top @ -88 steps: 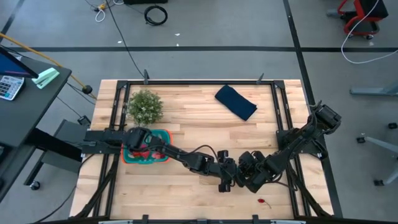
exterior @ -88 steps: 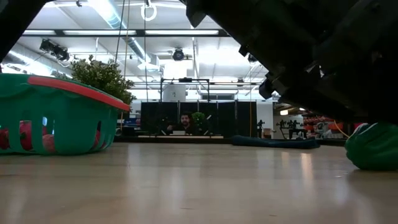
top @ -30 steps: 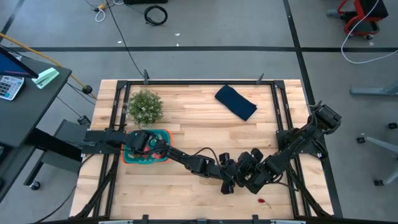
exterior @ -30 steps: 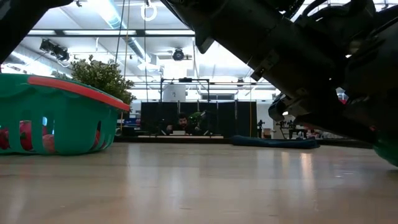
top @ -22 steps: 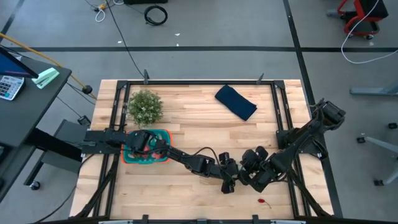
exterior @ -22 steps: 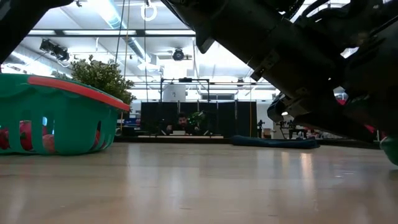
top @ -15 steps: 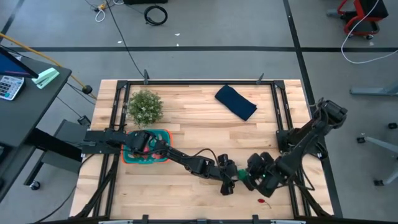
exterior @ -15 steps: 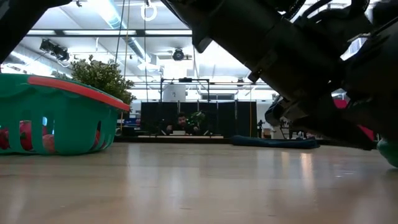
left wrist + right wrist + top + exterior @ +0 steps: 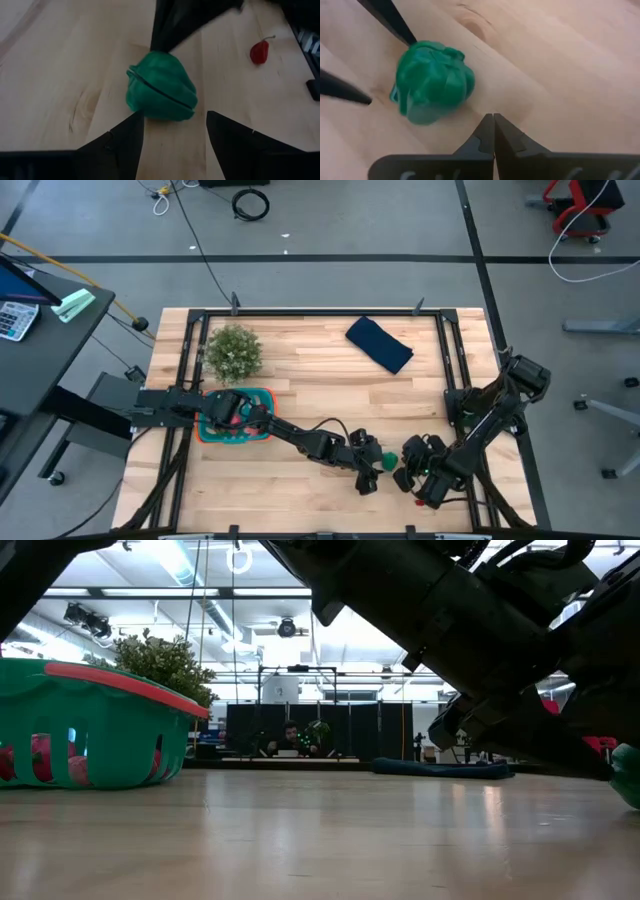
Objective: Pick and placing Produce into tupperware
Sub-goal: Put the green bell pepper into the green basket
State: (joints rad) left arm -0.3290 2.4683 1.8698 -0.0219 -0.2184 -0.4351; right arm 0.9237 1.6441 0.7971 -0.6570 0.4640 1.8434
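A green toy pepper (image 9: 161, 87) lies on its side on the wood near the table's near edge, also seen as the pepper (image 9: 385, 463) in the high view. My left gripper (image 9: 172, 120) is open, with its fingers on either side of the pepper's near end. My right gripper (image 9: 493, 117) is shut and points at the pepper (image 9: 432, 80) from the table's right. A small red chilli (image 9: 259, 51) lies to the pepper's near right. The teal container with an orange rim (image 9: 262, 397) sits at the table's left and holds red produce (image 9: 40, 760). My left gripper's fingers stand close by the pepper's sides; whether one fingertip (image 9: 135, 122) touches it, I cannot tell. My right gripper's shut fingertips (image 9: 490, 120) end close beside the pepper's flank; whether they touch it, I cannot tell.
A bushy plant (image 9: 234, 350) stands at the far left and a dark blue folded cloth (image 9: 380, 343) lies at the far right. Black frame rails (image 9: 452, 370) run along the table's sides. A person sits far behind the table (image 9: 290, 735). Bare wood lies between container and pepper.
My right gripper has drawn back from over the pepper toward the table's near right, its arm swinging round, so the pepper shows uncovered in the high view. My left gripper has stayed over the pepper.
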